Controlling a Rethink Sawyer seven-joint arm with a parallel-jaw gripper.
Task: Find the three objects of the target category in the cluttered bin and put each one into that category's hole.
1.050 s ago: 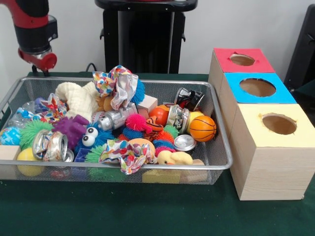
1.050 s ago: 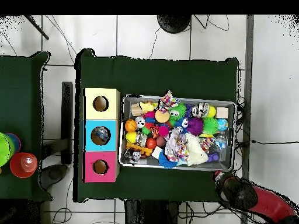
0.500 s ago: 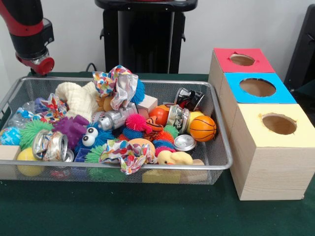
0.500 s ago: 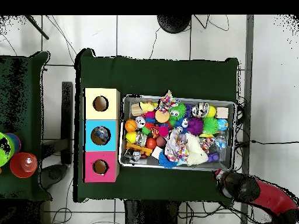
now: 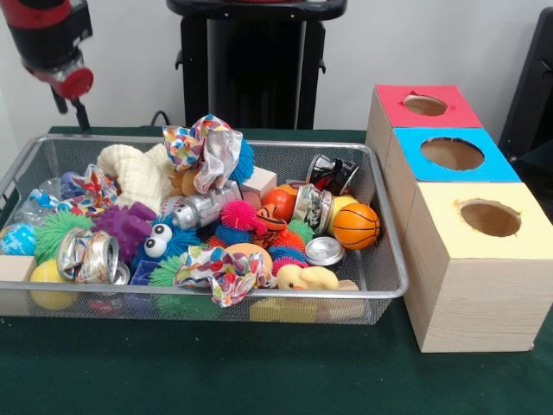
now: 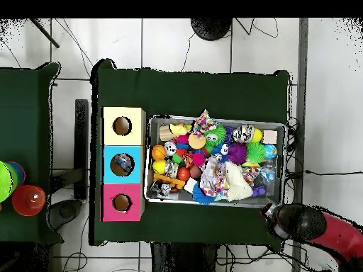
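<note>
Front view, left to right. Gripper [image 5: 71, 102] hangs above the far left corner of the wire bin [image 5: 380, 290], clear of its contents; its fingers are spread wide. Inside the bin, along the left part, lie a crushed can [image 5: 89, 255], a purple spiky toy [image 5: 125, 225] and a white plush [image 5: 138, 175]; a patterned cloth [image 5: 207, 151] rests at the far middle. Toward the right end sit a basketball [image 5: 356, 226], a metal lid [image 5: 324, 251] and, at the near rim, a yellow duck [image 5: 307, 277]. Just beside the bin's right end stand three boxes with holes: the red box [image 5: 426, 105] farthest, the blue box [image 5: 452, 154] between, the yellow box [image 5: 484, 220] nearest.
</note>
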